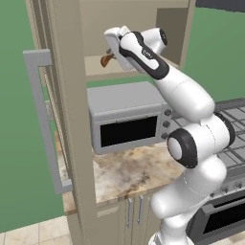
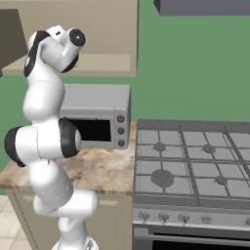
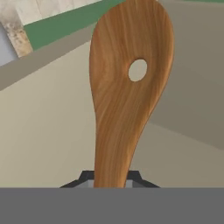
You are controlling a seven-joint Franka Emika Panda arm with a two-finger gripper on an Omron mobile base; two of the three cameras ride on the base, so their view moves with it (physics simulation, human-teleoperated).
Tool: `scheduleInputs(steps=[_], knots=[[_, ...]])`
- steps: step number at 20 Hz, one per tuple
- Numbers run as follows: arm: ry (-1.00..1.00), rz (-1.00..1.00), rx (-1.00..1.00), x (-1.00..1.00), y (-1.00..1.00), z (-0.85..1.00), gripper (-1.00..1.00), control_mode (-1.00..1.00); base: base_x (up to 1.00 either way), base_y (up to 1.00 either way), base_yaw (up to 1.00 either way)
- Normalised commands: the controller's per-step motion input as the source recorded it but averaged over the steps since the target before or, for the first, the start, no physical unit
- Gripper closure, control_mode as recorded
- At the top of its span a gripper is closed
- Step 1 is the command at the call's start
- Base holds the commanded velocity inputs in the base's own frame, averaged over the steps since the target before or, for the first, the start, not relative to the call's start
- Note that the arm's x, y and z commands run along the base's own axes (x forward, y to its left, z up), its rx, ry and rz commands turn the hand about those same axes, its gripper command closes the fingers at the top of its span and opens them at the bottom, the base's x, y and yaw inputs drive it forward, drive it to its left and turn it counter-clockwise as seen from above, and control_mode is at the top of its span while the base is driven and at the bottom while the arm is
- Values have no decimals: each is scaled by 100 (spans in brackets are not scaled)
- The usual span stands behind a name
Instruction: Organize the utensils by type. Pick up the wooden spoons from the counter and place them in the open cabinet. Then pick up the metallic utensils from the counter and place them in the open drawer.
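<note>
My gripper (image 3: 110, 178) is shut on the handle of a wooden spoon (image 3: 127, 87). The spoon is orange-brown with a small round hole in its bowl, and it stands up in front of the hand camera. Behind it lies the pale inner floor of the cabinet (image 3: 43, 131). From the left base view the hand reaches into the open cabinet (image 1: 103, 72) just above its lower board, and a brown piece of the spoon (image 1: 105, 60) pokes out below the gripper (image 1: 111, 53). I cannot tell whether the spoon touches the board. The counter (image 1: 129, 172) bears no utensils that I can see.
The open cabinet door (image 1: 72, 143) with its long grey handle (image 1: 43, 119) stands close to the arm's left. A grey microwave (image 1: 127, 117) sits on the counter under the cabinet. A gas stove (image 2: 190, 161) lies to the right, with the oven front (image 1: 225, 215) below.
</note>
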Motion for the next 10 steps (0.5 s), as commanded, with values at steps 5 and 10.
scheduleInputs(steps=[5, 10], knots=[[1, 0, 0, 22, 0, 0, 100, -100, 0, 0, 0], [0, 0, 0, 15, 6, -2, 100, -100, 0, 0, 0]])
